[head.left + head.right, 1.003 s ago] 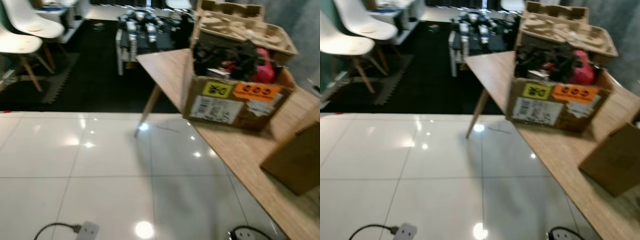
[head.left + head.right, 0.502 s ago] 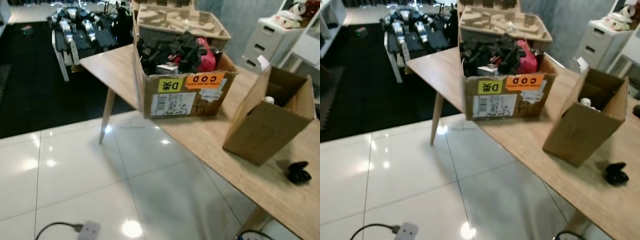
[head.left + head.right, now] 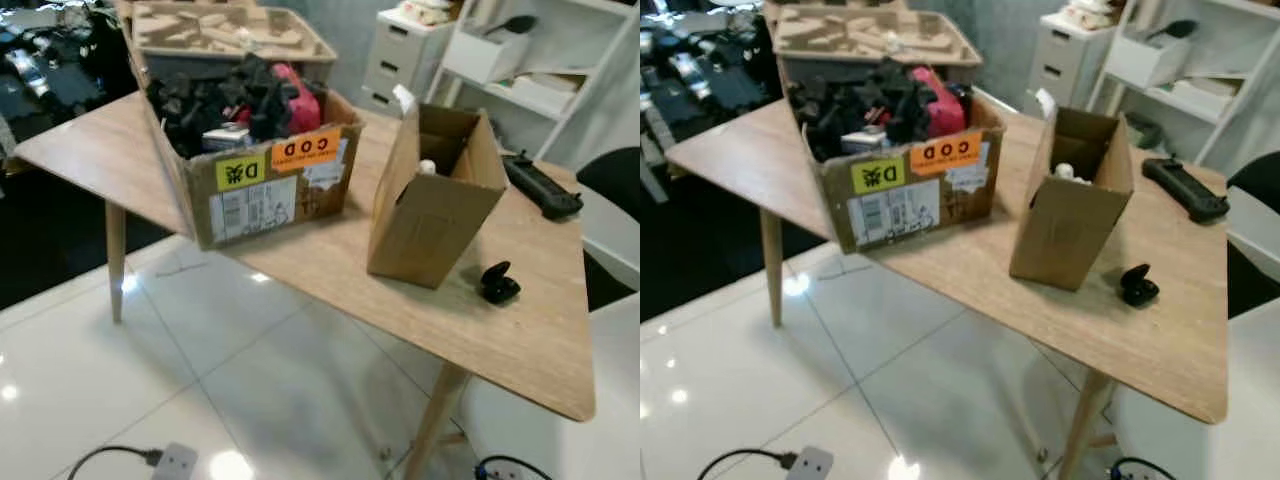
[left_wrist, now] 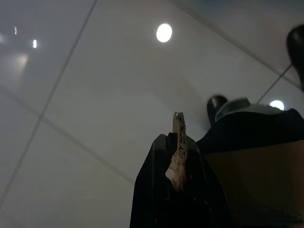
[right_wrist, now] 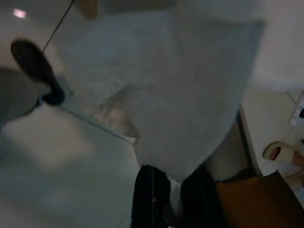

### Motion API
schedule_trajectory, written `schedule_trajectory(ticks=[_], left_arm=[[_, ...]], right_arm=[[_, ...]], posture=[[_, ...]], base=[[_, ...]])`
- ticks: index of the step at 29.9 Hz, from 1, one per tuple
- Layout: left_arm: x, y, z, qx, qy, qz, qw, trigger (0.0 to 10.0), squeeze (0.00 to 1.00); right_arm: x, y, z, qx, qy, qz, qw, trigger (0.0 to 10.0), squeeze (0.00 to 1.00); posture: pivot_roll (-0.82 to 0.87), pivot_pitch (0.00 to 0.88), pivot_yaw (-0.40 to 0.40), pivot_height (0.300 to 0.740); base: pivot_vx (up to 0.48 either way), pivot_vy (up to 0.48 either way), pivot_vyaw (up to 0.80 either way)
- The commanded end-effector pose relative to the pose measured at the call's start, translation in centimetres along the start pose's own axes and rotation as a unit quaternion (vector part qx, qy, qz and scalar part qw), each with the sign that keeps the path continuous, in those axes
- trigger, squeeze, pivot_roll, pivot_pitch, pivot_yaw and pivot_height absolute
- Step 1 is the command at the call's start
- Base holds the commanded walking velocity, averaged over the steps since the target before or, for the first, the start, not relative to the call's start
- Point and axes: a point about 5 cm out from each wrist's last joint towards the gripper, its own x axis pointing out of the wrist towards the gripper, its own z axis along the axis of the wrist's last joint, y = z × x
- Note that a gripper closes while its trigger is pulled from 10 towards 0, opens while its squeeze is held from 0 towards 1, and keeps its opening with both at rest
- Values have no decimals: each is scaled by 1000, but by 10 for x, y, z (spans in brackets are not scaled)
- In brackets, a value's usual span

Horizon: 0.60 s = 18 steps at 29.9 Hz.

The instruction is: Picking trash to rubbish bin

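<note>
two end effectors, left (image 4: 178,156) pinched on a tan scrap (image 4: 178,154), right (image 5: 172,194) clamping white trash (image 5: 161,90).

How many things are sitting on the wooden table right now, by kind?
Cardboard boxes: 2, the large labelled box and the tall open box
Small black cases: 1
Long black devices: 1
Total: 4

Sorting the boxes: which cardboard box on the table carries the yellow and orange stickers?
The wide box packed with black items; the narrow upright box beside it is unlabelled.
</note>
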Motion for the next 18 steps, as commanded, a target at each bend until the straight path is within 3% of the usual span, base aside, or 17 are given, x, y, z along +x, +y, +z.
schedule_trajectory(ticks=[1,18], left_arm=[[-7,-15,-45,11,87,-29,996,10000,0],[-6,-15,-41,9,82,-26,996,10000,0]], right_arm=[[0,4,-10,4,16,3,1000,10000,0],[0,1,-11,9,15,-1,1000,10000,0]], posture=[[50,94,-46,740],[48,91,-49,740]], base=[[0,0,-800],[0,0,-800]])
